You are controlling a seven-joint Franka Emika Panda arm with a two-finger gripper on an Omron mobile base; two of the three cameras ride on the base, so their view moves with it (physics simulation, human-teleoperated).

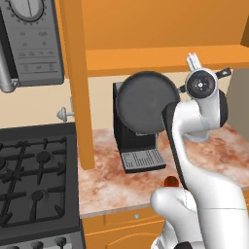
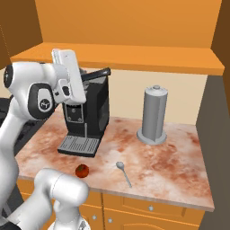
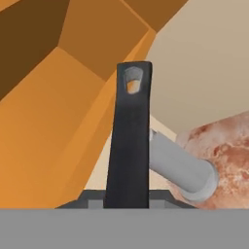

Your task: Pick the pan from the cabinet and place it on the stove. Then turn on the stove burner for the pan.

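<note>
1. The pan [image 1: 142,102] hung in the air, tilted on edge in front of the coffee machine [image 2: 85,117], out of the cabinet [image 1: 160,29].
2. The gripper [image 3: 127,202] was clamped on its handle [image 3: 129,141].
3. Left to do: set it on the stove [image 1: 34,180], turn a knob [image 1: 61,241].

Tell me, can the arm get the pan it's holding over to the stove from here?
Probably yes. The gripper holds the pan by its handle, up in the air in front of the coffee machine. The stove sits lower left, and only the cabinet's orange upright stands between.
</note>
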